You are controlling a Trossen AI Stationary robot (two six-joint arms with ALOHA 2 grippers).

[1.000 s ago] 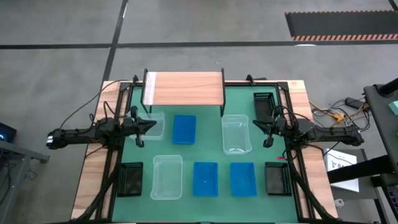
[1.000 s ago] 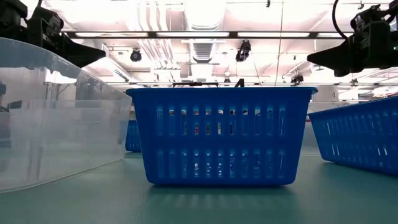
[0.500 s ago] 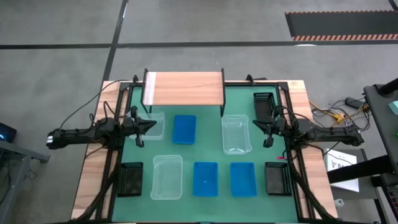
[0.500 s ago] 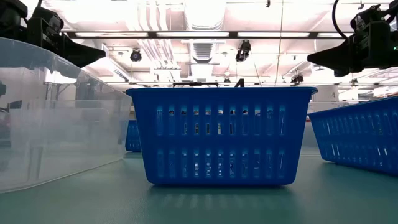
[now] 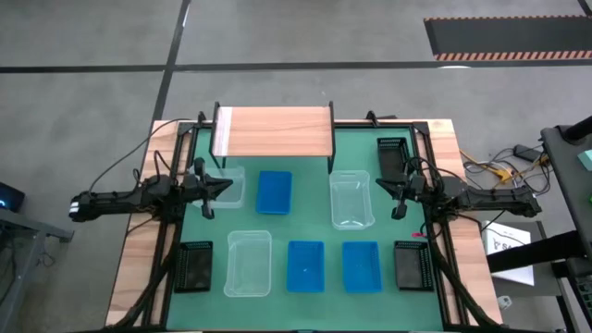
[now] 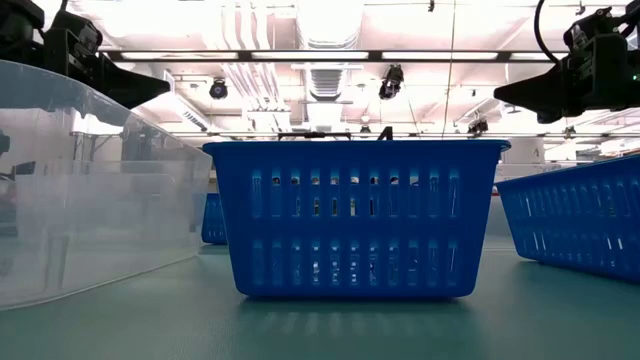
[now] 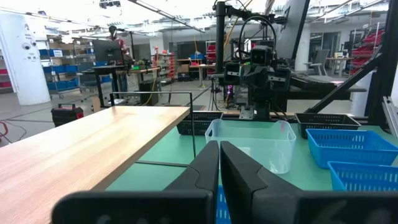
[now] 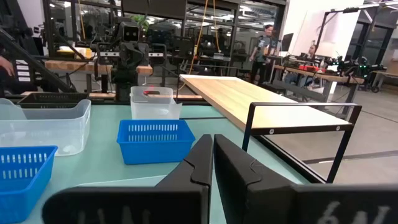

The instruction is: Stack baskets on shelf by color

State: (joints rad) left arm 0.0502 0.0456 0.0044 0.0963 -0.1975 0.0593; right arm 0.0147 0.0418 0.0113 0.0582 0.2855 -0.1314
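The shelf (image 5: 274, 131), a light wood plank on thin black legs, stands at the table's far edge with nothing on top. Three blue baskets (image 5: 274, 191) (image 5: 305, 265) (image 5: 361, 265), three clear ones (image 5: 351, 199) (image 5: 248, 264) (image 5: 231, 185) and three black mesh ones (image 5: 391, 157) (image 5: 194, 266) (image 5: 412, 265) sit flat on the green mat. My left gripper (image 5: 227, 186) is shut and hovers over the far-left clear basket beside the shelf. My right gripper (image 5: 379, 181) is shut and hovers between the right clear basket and the far black one.
Both arms reach in level from the table's left and right edges, raised above the baskets in the low view, the left gripper (image 6: 130, 85) and the right gripper (image 6: 520, 95). Bare mat lies between the two rows of baskets. People stand in the room beyond (image 8: 267, 40).
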